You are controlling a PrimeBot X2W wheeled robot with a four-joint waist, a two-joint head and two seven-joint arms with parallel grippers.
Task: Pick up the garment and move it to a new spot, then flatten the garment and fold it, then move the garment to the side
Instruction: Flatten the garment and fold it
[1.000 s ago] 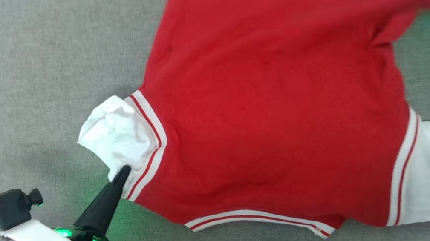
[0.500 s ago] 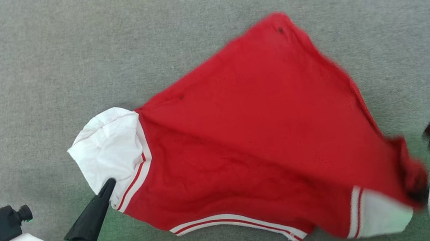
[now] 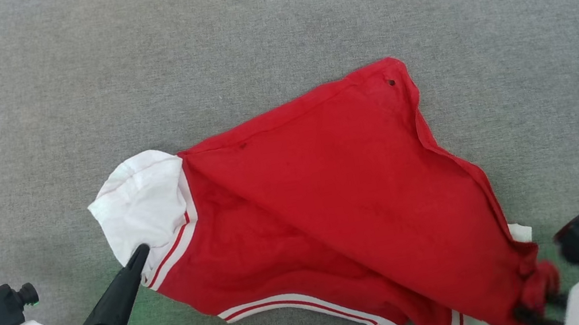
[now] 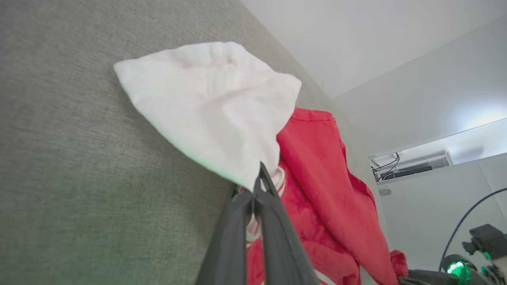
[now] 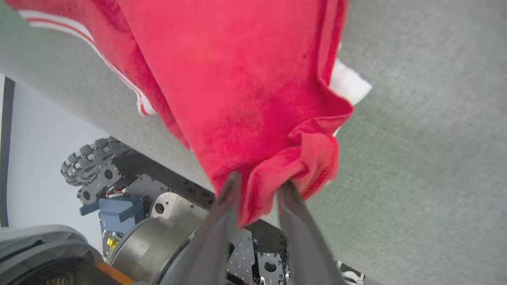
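Garment [image 3: 331, 202] fabric is caught at the left end and being let go at the right. The left fingers [image 4: 237, 229] are pressed together with no gap between them, pinching the lower edge of the white sleeve [image 4: 206, 107] right where it meets the striped trim. In the head view these left fingers [image 3: 119, 297] rise from the lower left, their tip touching that sleeve's hem. The right fingers [image 5: 301, 229] stand a little apart, and the narrow space between them is packed with a bunched fold of red cloth, but they are opening and letting go of it. In the head view the right fingers [image 3: 523, 314] sit at the bottom right corner, under the crumpled red end.

From the left grasp, the sleeve [image 3: 141, 200] spreads up and outward, rumpled, lying on the grey surface [image 3: 78, 74]. From the right fingers, the red body runs up and to the left as a large flap doubled diagonally over the rest of the shirt, its far corner [image 3: 389, 74] lying flat. Below the flap, the white-and-red striped band [image 3: 300, 303] curves along the near edge. A bit of the second white sleeve [image 3: 520, 233] peeks out beside the flap near the right fingers. The whole garment lies in the lower middle of the surface, between the two arms. Past the surface's edge, the right wrist view shows the robot's dark base [image 5: 166, 206].
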